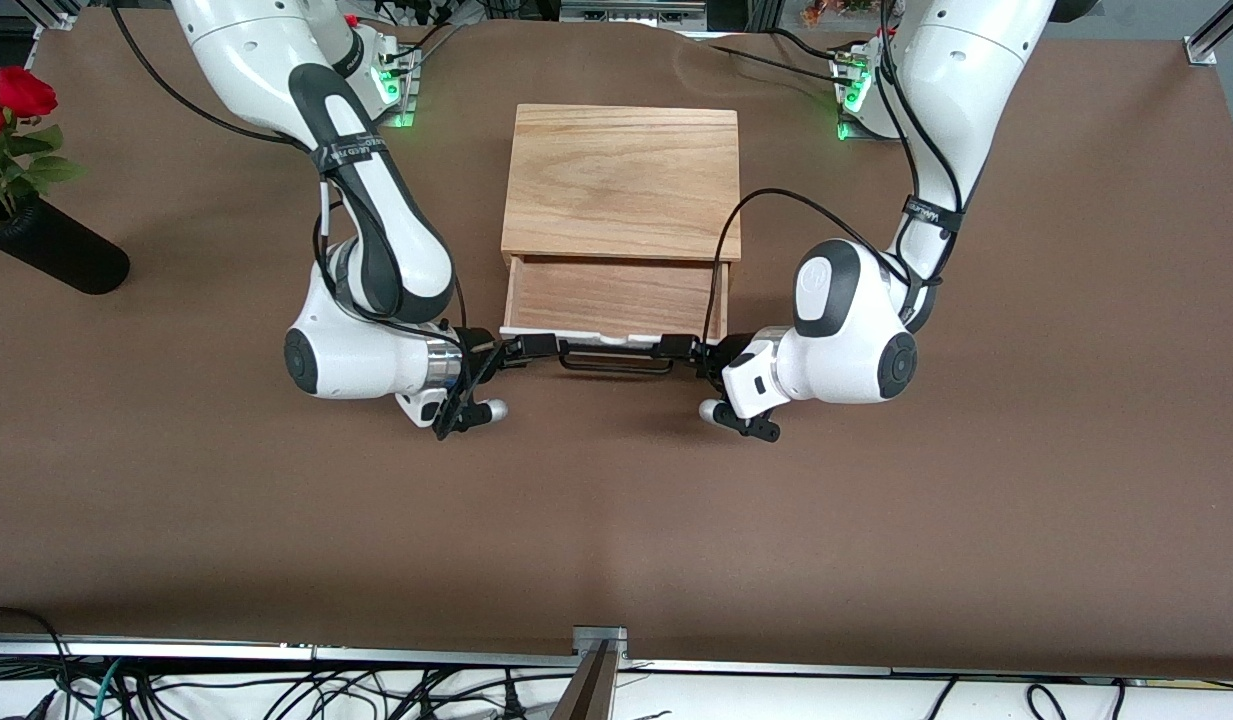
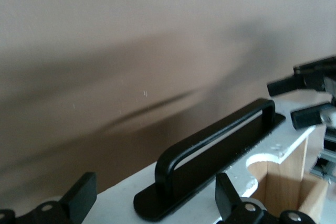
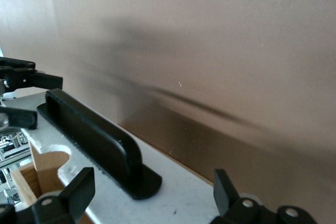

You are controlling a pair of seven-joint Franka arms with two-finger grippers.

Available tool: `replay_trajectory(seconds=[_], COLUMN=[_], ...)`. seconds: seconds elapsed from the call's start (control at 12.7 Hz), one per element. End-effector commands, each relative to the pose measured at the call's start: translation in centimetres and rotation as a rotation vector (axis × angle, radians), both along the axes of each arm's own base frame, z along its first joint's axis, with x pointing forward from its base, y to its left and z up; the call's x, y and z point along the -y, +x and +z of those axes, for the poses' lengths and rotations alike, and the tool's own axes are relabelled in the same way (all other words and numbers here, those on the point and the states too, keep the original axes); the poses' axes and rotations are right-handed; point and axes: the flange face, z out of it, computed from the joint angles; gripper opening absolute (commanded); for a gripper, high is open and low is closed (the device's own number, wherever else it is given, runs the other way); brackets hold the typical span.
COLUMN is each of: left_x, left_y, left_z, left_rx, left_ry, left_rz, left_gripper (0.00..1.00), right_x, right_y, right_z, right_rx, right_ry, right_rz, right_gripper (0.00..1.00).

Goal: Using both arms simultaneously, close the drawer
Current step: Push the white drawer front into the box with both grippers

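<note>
Drawer [image 1: 616, 298] half out of the wooden box [image 1: 621, 180] at desk [image 1: 616, 520] centre. Left gripper [image 1: 688, 348] and right gripper [image 1: 536, 347], fingers apart, straddle its white front panel [image 1: 616, 338] beside the handle [image 1: 616, 362], likely to push evenly.

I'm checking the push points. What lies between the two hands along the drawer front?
The black bar handle on the drawer front, between left hand and right hand, in the front view.
</note>
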Motion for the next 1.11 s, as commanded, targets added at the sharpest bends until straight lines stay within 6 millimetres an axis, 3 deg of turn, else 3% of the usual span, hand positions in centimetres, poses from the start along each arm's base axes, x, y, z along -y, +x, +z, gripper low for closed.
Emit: replay_trajectory(seconds=[0.0,0.24,0.63,0.79,1.03], left_x=[-0.4,-0.3,-0.1,0.1,-0.2], left_y=[-0.2,-0.8,-1.5,-2.1,-2.8], left_z=[0.3,0.3,0.2,0.0,-1.1], left_rx=[-0.034,-0.072,-0.117,-0.148,-0.179], left_ry=[-0.04,-0.044,-0.05,-0.054,-0.046], left_rz=[-0.049,-0.071,-0.105,-0.129,-0.138], left_gripper=[1.0,1.0,1.0,1.0,1.0], right_x=[0.5,1.1,1.9,2.0,1.6], right_y=[-0.7,-2.6,-8.9,-11.2,-14.0], right_z=[0.1,0.4,2.0,1.6,-0.5], right_rx=[0.006,-0.022,-0.076,-0.091,-0.076], right_ry=[0.016,0.01,0.001,-0.011,-0.047], right_rz=[0.006,0.011,0.036,0.046,0.046], right_gripper=[1.0,1.0,1.0,1.0,1.0])
